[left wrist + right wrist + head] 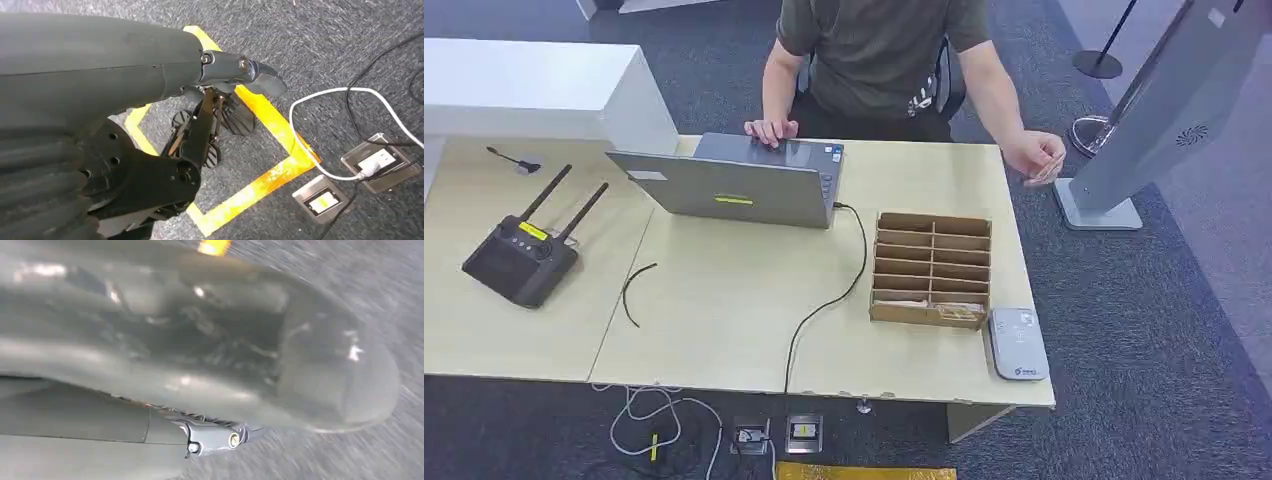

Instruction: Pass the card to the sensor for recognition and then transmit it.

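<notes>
Just beside the card box (931, 268), the sensor (1018, 344)

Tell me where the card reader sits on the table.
In the head view, the white card reader lies at the table's near right corner, just right of the cardboard divider box.

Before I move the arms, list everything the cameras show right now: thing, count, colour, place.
laptop: one, grey, open, table middle rear
card box: one, brown cardboard with compartments, table right
card reader: one, light grey, beside box at table's right front
remote controller: one, black, two antennas, table left
cable: one, black, from laptop over front edge
floor sockets: two, silver, on carpet
floor tape: yellow, on carpet
kiosk: one, grey, right of table
person: one, seated behind laptop
left hand: hanging over floor
right hand: blurred
</notes>
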You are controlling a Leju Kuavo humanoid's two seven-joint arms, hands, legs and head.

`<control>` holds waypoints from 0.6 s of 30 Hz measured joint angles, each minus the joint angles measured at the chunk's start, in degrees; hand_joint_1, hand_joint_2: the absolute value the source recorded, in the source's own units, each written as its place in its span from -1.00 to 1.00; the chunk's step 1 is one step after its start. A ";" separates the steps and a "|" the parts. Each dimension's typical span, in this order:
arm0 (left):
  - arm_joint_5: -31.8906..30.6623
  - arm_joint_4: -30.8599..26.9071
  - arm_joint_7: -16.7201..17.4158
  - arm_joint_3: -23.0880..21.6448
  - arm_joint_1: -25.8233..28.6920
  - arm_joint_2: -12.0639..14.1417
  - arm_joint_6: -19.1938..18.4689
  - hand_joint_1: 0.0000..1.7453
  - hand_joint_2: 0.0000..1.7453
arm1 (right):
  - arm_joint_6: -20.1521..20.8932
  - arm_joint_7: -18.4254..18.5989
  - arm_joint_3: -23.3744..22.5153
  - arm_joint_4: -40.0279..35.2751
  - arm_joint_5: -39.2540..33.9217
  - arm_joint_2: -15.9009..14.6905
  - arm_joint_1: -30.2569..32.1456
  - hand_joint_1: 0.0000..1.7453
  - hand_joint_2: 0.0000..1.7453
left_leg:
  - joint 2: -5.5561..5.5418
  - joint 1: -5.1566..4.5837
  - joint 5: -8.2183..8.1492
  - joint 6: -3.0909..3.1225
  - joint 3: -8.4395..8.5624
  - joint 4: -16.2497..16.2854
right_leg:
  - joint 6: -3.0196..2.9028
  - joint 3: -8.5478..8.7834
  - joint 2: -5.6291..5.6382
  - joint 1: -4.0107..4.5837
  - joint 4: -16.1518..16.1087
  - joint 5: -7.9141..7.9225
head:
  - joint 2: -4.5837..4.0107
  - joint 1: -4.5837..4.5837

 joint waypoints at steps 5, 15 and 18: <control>3.71 0.63 -1.35 -1.86 -0.64 0.20 1.27 -1.00 -1.00 | -2.33 -5.52 0.15 2.35 -4.59 -6.36 -3.07 -1.00 -1.00 | 0.00 -0.06 0.01 0.01 0.06 0.02 | 0.04 0.00 0.01 -0.06 -0.01 0.04 | 0.00 -0.02; 7.34 1.18 -1.38 -4.37 -0.99 0.48 -0.22 -1.00 -1.00 | -4.19 -9.99 3.50 5.42 -7.76 -24.94 -8.41 -1.00 -1.00 | 0.12 -0.14 -0.04 0.08 0.07 0.03 | 0.06 0.07 0.02 -0.17 -0.01 0.05 | 0.00 0.02; 7.82 1.38 -1.03 -5.20 -1.25 0.48 -0.81 -1.00 -1.00 | -4.35 -10.60 5.99 5.92 -7.69 -30.03 -12.41 -1.00 -1.00 | 0.12 -0.15 -0.04 0.08 0.11 0.03 | 0.09 0.09 0.02 -0.18 -0.01 0.06 | 0.00 0.02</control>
